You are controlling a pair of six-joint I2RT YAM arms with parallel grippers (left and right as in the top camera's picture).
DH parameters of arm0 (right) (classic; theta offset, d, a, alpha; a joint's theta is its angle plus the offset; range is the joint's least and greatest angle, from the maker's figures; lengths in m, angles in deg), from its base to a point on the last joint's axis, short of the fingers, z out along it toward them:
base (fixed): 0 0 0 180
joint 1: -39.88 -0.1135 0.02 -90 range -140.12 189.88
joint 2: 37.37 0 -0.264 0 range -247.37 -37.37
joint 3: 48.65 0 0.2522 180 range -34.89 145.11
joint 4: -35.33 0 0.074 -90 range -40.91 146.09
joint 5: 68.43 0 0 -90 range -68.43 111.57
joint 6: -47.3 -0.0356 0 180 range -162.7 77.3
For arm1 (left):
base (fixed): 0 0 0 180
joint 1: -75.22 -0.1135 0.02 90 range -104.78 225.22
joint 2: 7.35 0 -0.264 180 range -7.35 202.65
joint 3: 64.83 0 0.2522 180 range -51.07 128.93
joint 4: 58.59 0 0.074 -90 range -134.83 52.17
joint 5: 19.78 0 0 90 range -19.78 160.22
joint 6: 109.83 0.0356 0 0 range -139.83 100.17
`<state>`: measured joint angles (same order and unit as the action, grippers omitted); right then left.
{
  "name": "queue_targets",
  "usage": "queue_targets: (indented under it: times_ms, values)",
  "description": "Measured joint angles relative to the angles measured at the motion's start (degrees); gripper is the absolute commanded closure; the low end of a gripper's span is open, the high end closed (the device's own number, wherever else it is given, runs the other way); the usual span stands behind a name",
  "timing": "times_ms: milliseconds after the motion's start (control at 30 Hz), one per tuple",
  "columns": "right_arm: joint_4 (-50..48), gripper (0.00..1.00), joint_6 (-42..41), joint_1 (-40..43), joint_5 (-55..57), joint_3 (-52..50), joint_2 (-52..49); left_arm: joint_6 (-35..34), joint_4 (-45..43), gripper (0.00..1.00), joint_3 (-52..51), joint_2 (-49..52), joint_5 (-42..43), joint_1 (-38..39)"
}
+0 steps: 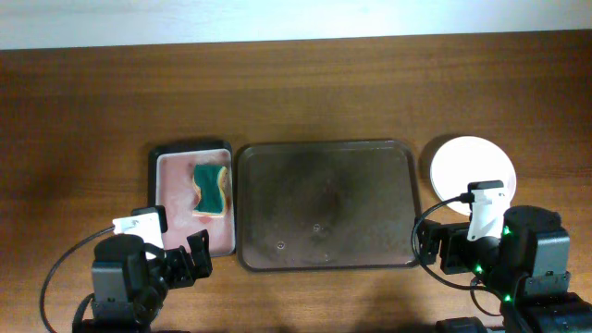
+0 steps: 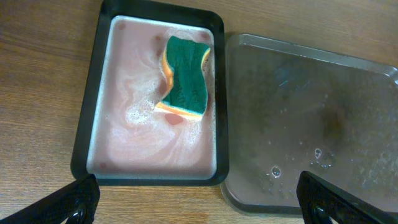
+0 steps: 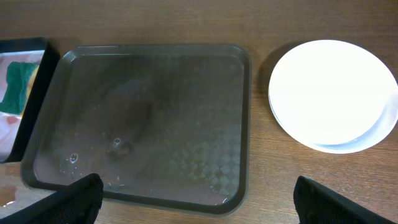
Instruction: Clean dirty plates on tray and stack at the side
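Note:
The dark grey tray (image 1: pixel 326 203) lies at the table's middle with no plates on it, only water drops; it also shows in the left wrist view (image 2: pixel 323 124) and the right wrist view (image 3: pixel 143 118). White plates (image 1: pixel 472 168) are stacked to its right, also in the right wrist view (image 3: pixel 329 93). A green and yellow sponge (image 1: pixel 212 189) lies in the soapy black basin (image 1: pixel 166 185), seen too in the left wrist view (image 2: pixel 185 76). My left gripper (image 2: pixel 196 202) is open and empty near the basin's front edge. My right gripper (image 3: pixel 199 199) is open and empty by the tray's front right corner.
The basin (image 2: pixel 87 124) holds pinkish foamy water and sits against the tray's left side. Bare wooden table lies behind the tray and to the far left and right.

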<state>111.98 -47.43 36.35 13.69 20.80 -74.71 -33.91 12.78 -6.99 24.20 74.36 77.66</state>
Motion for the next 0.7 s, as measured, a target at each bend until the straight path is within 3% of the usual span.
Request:
queue_targets:
  times_ms: [333, 500, 700]
  values:
    - [-0.11, 0.01, 0.26, 0.0, 1.44, 0.0, 0.59, 0.0, 0.0, 0.01, 0.0, 0.0, 0.02, 0.0]
    - [-12.11, 0.01, 0.94, 0.0, 3.02, -5.64, 10.99, 0.0, 0.07, 0.01, -0.04, 0.0, 0.0, 0.0]
    - [-32.94, 0.01, 0.92, 0.98, 3.34, -26.43, 27.93, 0.0, 0.07, 0.01, -0.11, 0.0, 0.02, 0.0]
